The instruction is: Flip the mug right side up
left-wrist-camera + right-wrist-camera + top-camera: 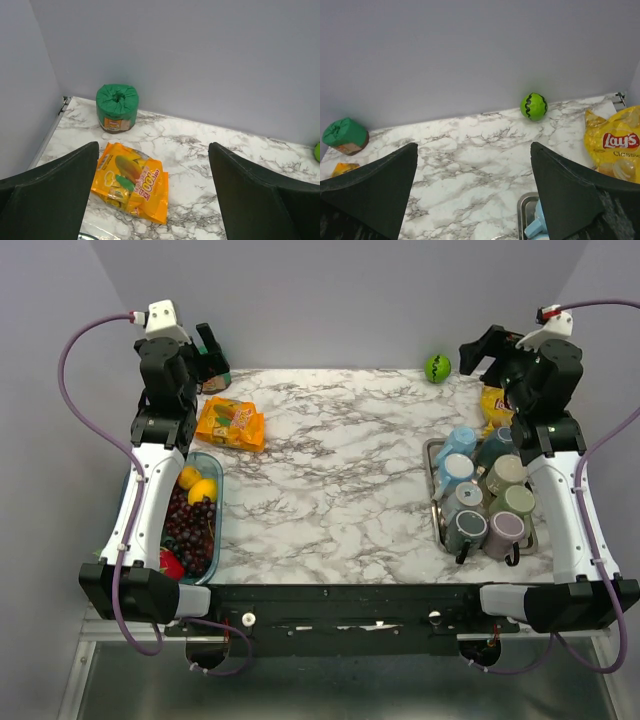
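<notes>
Several mugs stand packed in a metal tray (432, 502) at the right of the marble table: light blue ones (457, 470), a dark one (495, 445), pale green ones (506, 474), grey ones (466, 530) and a purple one (504, 533). I cannot tell which of them are upside down. My right gripper (478, 350) is open and empty, raised behind the tray's far end; in the right wrist view it (474, 145) looks over the tray corner (526, 204) and a blue mug (536, 227). My left gripper (210, 352) is open and empty at the far left corner; it also shows in the left wrist view (153, 146).
An orange mango snack bag (232, 423) (131, 181) and a green wrapped roll (116, 107) lie at the far left. A clear bowl of fruit (192, 515) sits at the left edge. A green ball (437, 367) (534, 106) and a yellow Lay's bag (495, 405) (615, 145) lie at the far right.
</notes>
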Available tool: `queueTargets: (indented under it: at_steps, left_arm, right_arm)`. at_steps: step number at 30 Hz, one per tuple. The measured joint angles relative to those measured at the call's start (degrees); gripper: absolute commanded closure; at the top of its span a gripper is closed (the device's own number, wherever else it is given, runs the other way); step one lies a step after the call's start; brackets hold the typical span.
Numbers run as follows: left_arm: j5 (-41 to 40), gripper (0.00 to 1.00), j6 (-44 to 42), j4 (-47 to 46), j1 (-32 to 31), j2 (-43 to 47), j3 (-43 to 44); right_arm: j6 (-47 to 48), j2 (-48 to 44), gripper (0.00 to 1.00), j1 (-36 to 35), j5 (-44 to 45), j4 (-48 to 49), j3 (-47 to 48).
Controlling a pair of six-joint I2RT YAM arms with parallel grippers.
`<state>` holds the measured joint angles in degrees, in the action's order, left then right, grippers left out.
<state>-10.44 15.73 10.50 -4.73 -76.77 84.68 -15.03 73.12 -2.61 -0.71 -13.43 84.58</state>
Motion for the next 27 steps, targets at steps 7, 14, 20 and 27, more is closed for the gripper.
queueTargets:
  at_steps: [7, 14, 20, 27]
  left_arm:
    - [-0.94, 0.01, 3.80, -2.03, 0.00, 1.79, -6.82]
    - [3.08, 0.01, 7.54, 2.08, 0.17, 0.39, -11.65]
    - [7.19, 0.01, 11.76, 2.45, 2.10, 0.13, -12.52]
    - [10.32, 0.01, 14.38, 1.60, 2.40, 0.11, -14.64]
  right_arm:
    - [-1.42, -0.70, 0.04, -0.85, 0.20, -3.45, -2.10]
    - [-7.98, -1.99, 0.18, -7.34, 7.69, -8.39, -10.84]
    - [-19.82, 1.77, 0.25, -13.92, 17.90, -20.04, -12.63]
    - [-33.16, 6.82, 0.39, -16.92, 24.94, -31.85, -13.35]
